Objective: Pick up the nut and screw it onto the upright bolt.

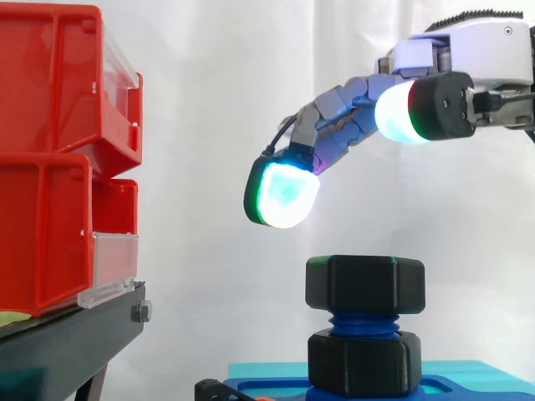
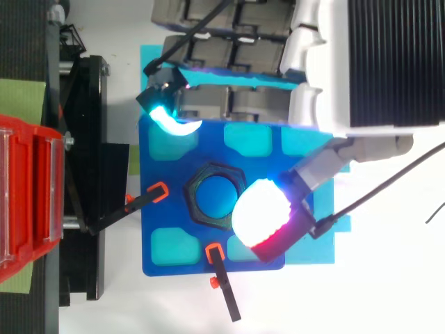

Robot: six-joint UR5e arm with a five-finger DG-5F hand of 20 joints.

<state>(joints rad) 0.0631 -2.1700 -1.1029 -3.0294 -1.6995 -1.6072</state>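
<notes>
White curtain [image 1: 209, 100] behind — red bins [image 1: 50, 83] on black stand [image 1: 75, 336]

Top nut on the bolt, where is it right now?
In the side view the top nut sits on the upright blue bolt, above a second nut and below the open hand, which is not touching it.

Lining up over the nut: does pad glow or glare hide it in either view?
Side view: the nut is a dark shape against the bright curtain, outline plain, no glare. Top view: a white-glowing pad of the robot hand covers the nut's lower right edge; the rest of the ring shows.
</notes>
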